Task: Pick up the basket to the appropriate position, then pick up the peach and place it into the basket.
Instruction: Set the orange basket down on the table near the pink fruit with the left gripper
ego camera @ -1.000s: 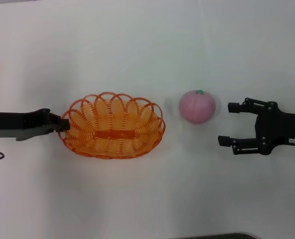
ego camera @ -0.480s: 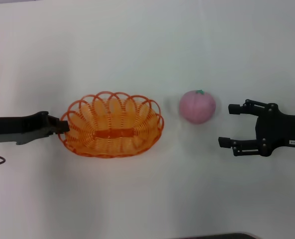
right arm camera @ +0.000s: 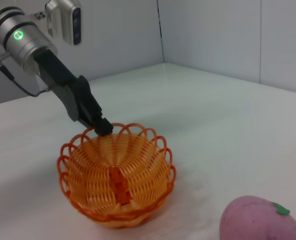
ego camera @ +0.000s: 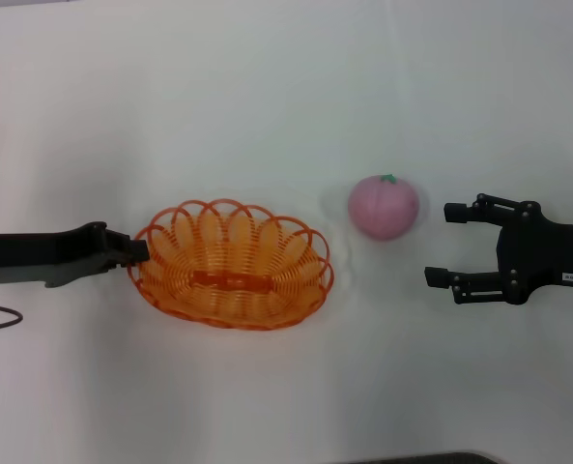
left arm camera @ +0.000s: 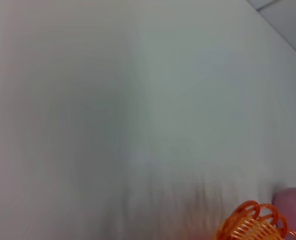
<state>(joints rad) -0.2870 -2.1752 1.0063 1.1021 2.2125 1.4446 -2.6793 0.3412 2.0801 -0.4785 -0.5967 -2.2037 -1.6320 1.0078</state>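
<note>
We judge the first step to be in hand: our left gripper has its jaws pinched on the looped rim of the basket at the end nearest our left side, and the basket sits tilted, which suggests it is being carried or dragged rather than resting flat. It lies on the white worktop left of centre, with the peach just beside its far-right end, apart from it. Our right gripper waits to the right of the peach, near but not touching, jaws spread wide.

Next, we think, the basket needs setting down level, close to the peach but clear of it, and the rim let go. Then the right gripper must reach in so the spread jaws straddle the peach before pressing together.

By our count: one basket, one peach, two grippers
</note>
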